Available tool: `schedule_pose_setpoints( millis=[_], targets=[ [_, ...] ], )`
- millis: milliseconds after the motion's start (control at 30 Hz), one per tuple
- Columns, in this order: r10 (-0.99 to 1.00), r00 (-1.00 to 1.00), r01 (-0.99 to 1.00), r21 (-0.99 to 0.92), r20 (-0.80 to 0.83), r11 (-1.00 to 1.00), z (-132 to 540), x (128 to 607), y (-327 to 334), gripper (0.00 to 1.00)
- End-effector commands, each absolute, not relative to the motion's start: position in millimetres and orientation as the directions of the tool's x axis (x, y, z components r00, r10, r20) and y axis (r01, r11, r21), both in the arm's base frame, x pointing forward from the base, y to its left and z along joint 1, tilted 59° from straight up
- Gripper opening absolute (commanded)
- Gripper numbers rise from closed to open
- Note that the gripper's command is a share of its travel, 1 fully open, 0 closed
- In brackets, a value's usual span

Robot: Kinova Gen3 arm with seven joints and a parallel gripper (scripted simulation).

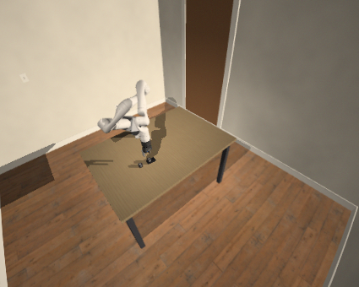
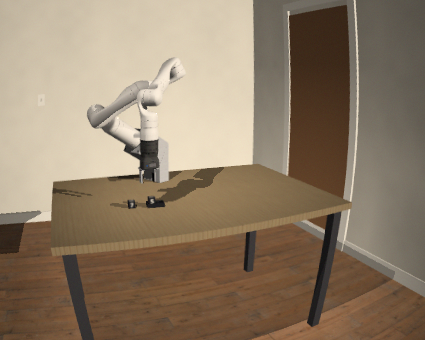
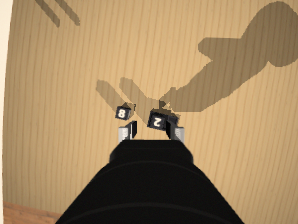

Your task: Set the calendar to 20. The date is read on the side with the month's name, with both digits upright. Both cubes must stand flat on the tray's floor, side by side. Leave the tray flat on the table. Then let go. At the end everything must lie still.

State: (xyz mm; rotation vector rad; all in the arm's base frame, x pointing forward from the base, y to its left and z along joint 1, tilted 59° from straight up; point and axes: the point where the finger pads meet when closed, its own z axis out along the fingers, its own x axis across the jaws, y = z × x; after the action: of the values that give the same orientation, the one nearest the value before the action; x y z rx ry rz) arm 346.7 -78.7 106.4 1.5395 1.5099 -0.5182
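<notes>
Top view: a white arm reaches over a wooden bench (image 1: pixel 191 143); two small dark cubes lie below its hand (image 1: pixel 146 154).

Exterior view: the hand (image 2: pixel 145 176) hangs above the bench, apart from the tray (image 2: pixel 155 202).

Wrist view: hand released, fingers spread, gripping nothing. Cube "2" (image 3: pixel 157 120) sits in the tray; cube "8" (image 3: pixel 122 112) lies on the bench beside it.

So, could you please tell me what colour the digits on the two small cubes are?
White on dark cubes, clearest in the wrist view.
</notes>
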Motion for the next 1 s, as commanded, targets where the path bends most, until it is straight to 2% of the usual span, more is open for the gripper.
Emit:
schedule_pose_setpoints(
  millis=[0,500,900,967],
  targets=[
    [0.57,0.129,0.95,0.266,-0.812,0.164,108,345,-80,1.0],
    [0.475,-0.218,0.932,-0.038,-0.853,0.36,122,338,-97,1.0],
    [0.306,-0.55,0.784,-0.354,-0.777,0.509,135,331,-114,1.0],
    [0.306,-0.55,0.784,-0.354,-0.777,0.509,135,331,-114,1.0]
  ],
)
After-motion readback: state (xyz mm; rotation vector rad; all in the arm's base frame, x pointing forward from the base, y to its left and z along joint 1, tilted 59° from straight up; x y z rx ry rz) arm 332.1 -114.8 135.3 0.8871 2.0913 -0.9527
